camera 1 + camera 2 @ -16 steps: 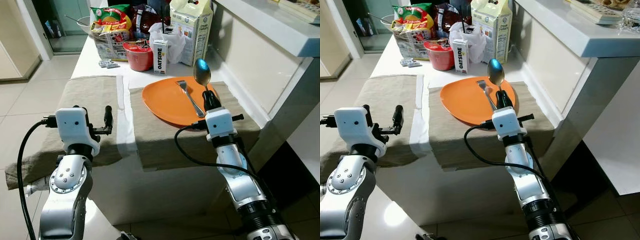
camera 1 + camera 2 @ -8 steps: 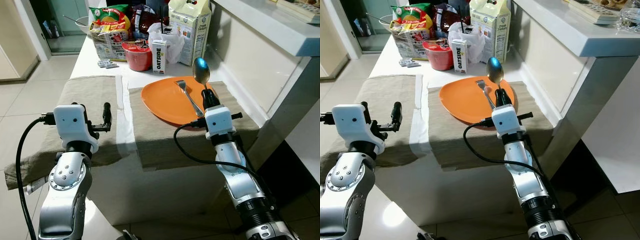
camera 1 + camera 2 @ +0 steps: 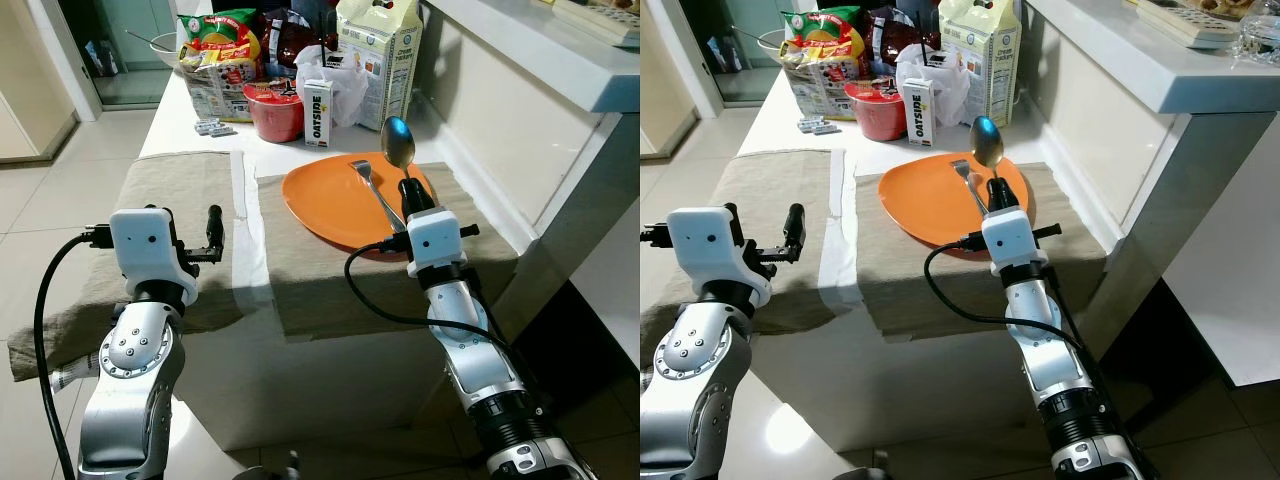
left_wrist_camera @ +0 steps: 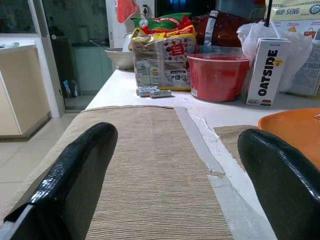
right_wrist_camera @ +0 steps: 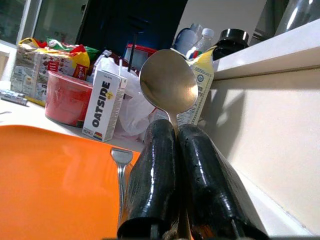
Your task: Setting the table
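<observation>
The right claw point(image 3: 405, 190) is clamped on the handle of a metal spoon point(image 3: 399, 145), holding it bowl-up over the near right rim of the orange plate point(image 3: 330, 200). A fork point(image 3: 376, 192) lies on that plate, just beside the claw. The plate rests on a beige placemat point(image 3: 340, 280) at the worktop's point(image 3: 195, 110) right side. The left claw point(image 4: 175, 175), fingers apart, hovers over the second placemat point(image 3: 170, 200) near the front edge. An Oatside carton point(image 3: 319, 113) and a red bowl point(image 3: 275, 112) stand toward the far edge.

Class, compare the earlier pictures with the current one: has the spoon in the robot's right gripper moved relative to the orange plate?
Yes, slightly. The spoon, held by the right gripper, has shifted toward the robot's left, its bowl now closer above the fork on the orange plate.
</observation>
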### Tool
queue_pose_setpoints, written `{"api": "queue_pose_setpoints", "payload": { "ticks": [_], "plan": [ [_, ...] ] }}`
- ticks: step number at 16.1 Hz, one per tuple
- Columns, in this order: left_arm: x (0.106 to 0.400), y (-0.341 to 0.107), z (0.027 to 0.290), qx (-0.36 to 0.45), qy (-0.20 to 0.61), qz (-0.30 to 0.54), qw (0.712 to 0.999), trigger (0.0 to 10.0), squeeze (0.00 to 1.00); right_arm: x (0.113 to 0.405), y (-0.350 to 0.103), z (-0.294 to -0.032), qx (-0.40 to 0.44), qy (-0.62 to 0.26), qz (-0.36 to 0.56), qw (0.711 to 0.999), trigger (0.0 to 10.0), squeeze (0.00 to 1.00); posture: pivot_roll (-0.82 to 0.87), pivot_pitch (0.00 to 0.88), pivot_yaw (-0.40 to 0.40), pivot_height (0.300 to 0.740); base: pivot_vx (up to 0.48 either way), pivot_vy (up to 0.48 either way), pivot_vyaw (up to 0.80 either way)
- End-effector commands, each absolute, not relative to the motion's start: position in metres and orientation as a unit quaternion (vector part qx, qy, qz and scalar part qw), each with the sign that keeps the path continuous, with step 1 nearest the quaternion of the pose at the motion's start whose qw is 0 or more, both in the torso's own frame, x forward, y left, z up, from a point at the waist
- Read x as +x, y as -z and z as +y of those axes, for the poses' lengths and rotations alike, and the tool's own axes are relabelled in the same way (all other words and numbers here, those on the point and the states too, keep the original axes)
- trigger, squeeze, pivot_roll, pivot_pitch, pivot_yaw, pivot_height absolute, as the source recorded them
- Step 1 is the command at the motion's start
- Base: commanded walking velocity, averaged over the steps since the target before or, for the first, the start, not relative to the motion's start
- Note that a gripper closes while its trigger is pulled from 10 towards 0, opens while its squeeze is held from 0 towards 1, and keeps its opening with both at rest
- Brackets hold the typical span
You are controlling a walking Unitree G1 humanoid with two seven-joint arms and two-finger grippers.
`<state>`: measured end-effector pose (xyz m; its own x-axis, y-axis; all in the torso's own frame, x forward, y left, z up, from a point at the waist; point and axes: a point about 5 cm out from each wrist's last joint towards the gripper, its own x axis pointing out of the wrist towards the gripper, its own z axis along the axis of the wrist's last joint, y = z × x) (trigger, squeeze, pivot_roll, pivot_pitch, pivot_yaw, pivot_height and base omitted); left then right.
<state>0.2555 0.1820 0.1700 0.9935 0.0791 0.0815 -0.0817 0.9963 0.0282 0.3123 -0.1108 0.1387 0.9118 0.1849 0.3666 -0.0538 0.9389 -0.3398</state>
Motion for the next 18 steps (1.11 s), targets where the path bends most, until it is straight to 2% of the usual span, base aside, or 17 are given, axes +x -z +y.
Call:
{"api": "queue_pose_setpoints", "payload": {
  "ticks": [1,6,14,18],
  "plan": [
    [0.2572,-0.1716,0.1832,0.020,-0.042,-0.044,0.998,10.0,0.00,0.3164,-0.1430,-0.1120,-0.157,-0.059,-0.201,0.965,0.0,0.09,-0.04,0.000,0.038,0.740,0.000,0.000,0.00],
    [0.2585,-0.1701,0.1822,0.035,-0.044,-0.046,0.997,10.0,0.00,0.3169,-0.1416,-0.1108,-0.159,-0.063,-0.198,0.965,0.0,0.09,-0.05,0.000,0.040,0.740,0.000,0.000,0.00],
    [0.2606,-0.1684,0.1826,0.023,-0.048,-0.042,0.998,10.0,0.00,0.3175,-0.1422,-0.1104,-0.158,-0.067,-0.197,0.965,0.0,0.09,-0.05,0.000,0.038,0.740,-0.446,0.000,0.00],
    [0.2608,-0.1693,0.1813,0.016,-0.048,-0.045,0.998,10.0,0.00,0.3176,-0.1414,-0.1102,-0.159,-0.069,-0.195,0.965,0.0,0.09,-0.05,0.000,0.038,0.740,0.000,0.000,0.00]
  ]
}}
